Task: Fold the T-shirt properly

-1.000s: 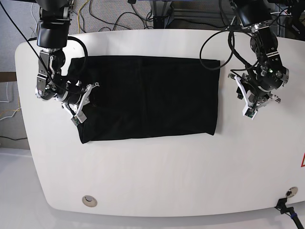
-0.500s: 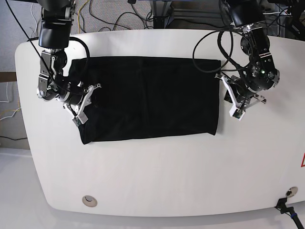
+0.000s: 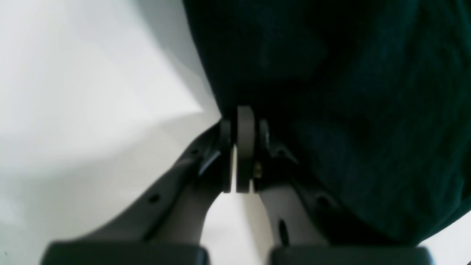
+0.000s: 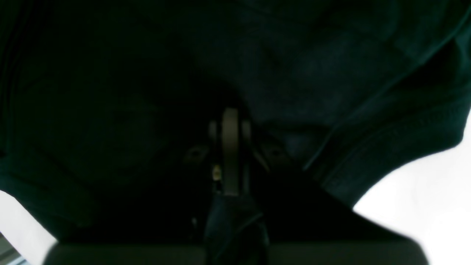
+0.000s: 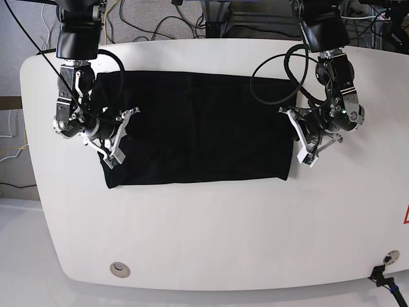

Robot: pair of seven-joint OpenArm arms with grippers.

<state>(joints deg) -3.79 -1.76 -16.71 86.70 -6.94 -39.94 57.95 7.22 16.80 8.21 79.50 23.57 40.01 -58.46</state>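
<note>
Now both grippers are sitting at opposite short ends of the T-shirt (image 5: pixel 198 128), which is lying flat on the white table (image 5: pixel 211 236) as a wide black rectangle, long axis running side to side in base view. Left gripper (image 5: pixel 299 139) is pinching shut on the cloth edge at that view's right; right gripper (image 5: pixel 118 136) is clamping the other end, fabric draping over it. Each arm is nearest its own end, so the next fold prob. means bringing one end across twd the other.
</note>
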